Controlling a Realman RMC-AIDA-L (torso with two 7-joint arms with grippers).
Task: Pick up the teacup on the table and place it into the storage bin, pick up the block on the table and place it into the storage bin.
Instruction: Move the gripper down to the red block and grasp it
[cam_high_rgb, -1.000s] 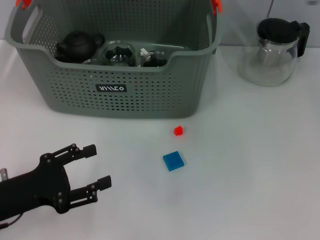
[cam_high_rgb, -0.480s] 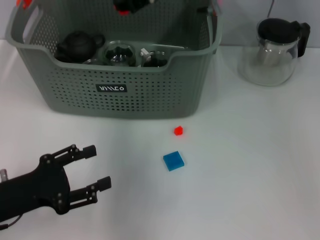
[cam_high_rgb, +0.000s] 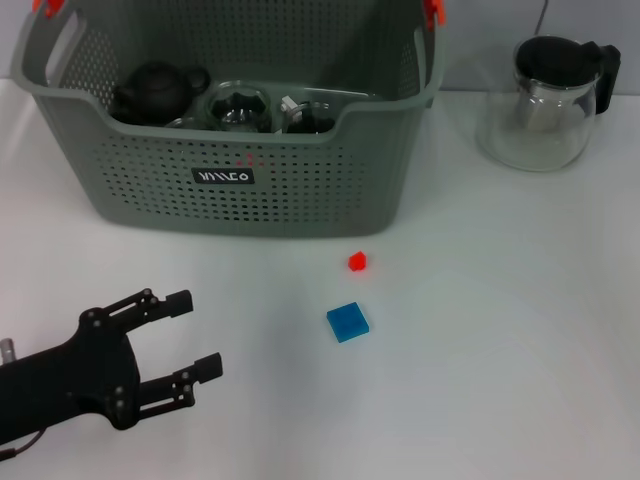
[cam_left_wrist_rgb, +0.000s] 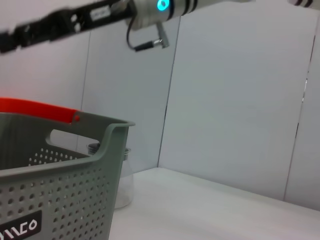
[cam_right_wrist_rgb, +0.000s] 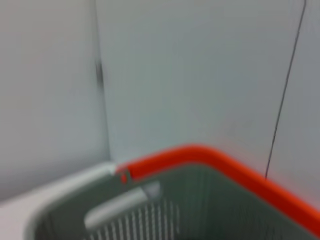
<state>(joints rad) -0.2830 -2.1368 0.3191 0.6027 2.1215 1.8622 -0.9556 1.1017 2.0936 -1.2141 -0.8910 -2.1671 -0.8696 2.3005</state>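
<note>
Looking down from the head camera, we see the storage bin (cam_high_rgb: 235, 120) standing at the far side of the white counter (cam_high_rgb: 500, 330), a grey perforated basket with orange handle clips (cam_high_rgb: 432, 10) at its top corners. Its front wall carries a small black label (cam_high_rgb: 222, 177) with white lettering; we cannot read the characters with any confidence. The left wrist view catches part of the same label low on the bin's wall, again not legible.

Inside the bin lie a dark teapot (cam_high_rgb: 157, 90) and, beside it, glass teaware (cam_high_rgb: 238, 107) with dark contents. We cannot pick out a teacup on the counter. In front of the bin, a small red block (cam_high_rgb: 356, 262) sits on the counter, and a flat blue block (cam_high_rgb: 347, 322) lies just nearer to us, apart from it. A glass pitcher (cam_high_rgb: 545, 105) with a black lid stands well to the right of the bin.

The left hand (cam_high_rgb: 190, 335) hovers over the near left of the counter, its two black fingers spread wide, holding nothing and touching nothing, well apart from both blocks.

The left wrist view alone shows an arm with a glowing cyan ring (cam_left_wrist_rgb: 161, 5) high above the bin. The right wrist view shows only the bin's orange-edged rim (cam_right_wrist_rgb: 210, 157) from above against a pale wall; the right hand's fingers are seen at the top left of the left wrist view.
</note>
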